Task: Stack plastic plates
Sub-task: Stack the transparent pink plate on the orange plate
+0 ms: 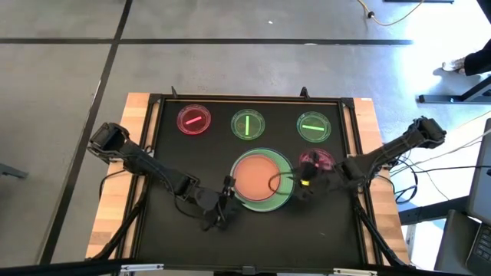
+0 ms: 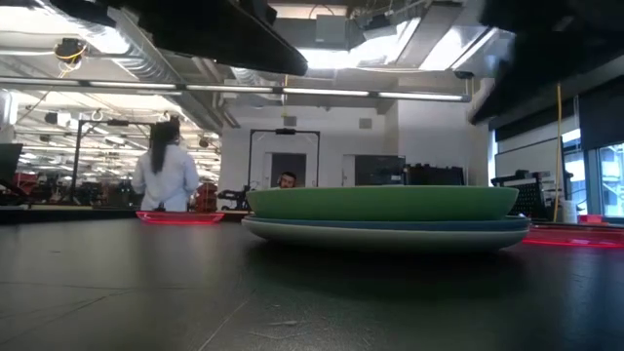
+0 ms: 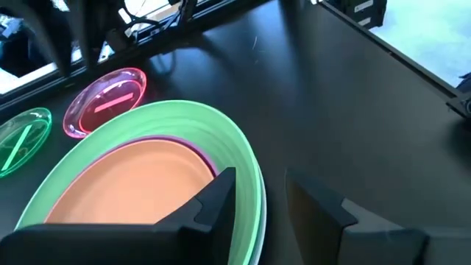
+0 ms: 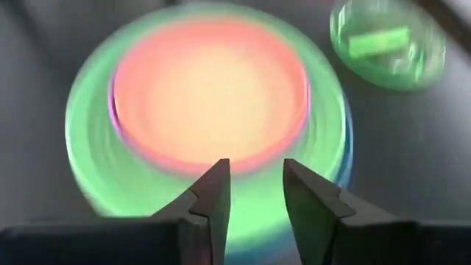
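Black table [image 1: 192, 238]: plate stack [image 1: 261, 181], 4 small dishes [image 1: 193, 121]

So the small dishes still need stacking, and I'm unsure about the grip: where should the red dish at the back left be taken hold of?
By its raised rim, I'd say. The red dish lies flat on the black mat, so only the edge gives the fingers something to pinch. The left gripper is on that side, so come from above at the near edge. The green dish beside it stands apart, leaving room.
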Available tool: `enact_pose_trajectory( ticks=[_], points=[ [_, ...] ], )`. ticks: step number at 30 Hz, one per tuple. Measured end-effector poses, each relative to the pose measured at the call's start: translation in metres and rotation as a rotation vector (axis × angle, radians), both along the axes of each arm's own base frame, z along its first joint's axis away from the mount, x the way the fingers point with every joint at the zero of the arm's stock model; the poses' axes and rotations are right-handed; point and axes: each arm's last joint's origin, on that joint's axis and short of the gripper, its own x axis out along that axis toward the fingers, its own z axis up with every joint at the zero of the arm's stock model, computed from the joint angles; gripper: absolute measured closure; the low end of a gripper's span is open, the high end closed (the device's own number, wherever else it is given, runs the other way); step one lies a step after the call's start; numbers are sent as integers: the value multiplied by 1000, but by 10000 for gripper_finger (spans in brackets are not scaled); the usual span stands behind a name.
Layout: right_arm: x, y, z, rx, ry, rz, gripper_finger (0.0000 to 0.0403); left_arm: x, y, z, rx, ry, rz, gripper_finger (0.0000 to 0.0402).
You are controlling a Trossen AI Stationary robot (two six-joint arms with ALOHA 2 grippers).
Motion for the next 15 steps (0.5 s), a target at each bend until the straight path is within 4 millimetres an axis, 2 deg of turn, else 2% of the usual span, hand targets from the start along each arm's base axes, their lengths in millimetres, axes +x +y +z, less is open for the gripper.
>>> enact_pose_trajectory(
  ticks=[7, 15],
  points=[
    [-24, 13, -17, 69, 167, -130, 288, 3, 2, 4, -45, -47, 67, 289],
    [-19, 16, -31, 69, 224, -178, 285, 3, 4, 3, -49, -40, 74, 289]
  ],
)
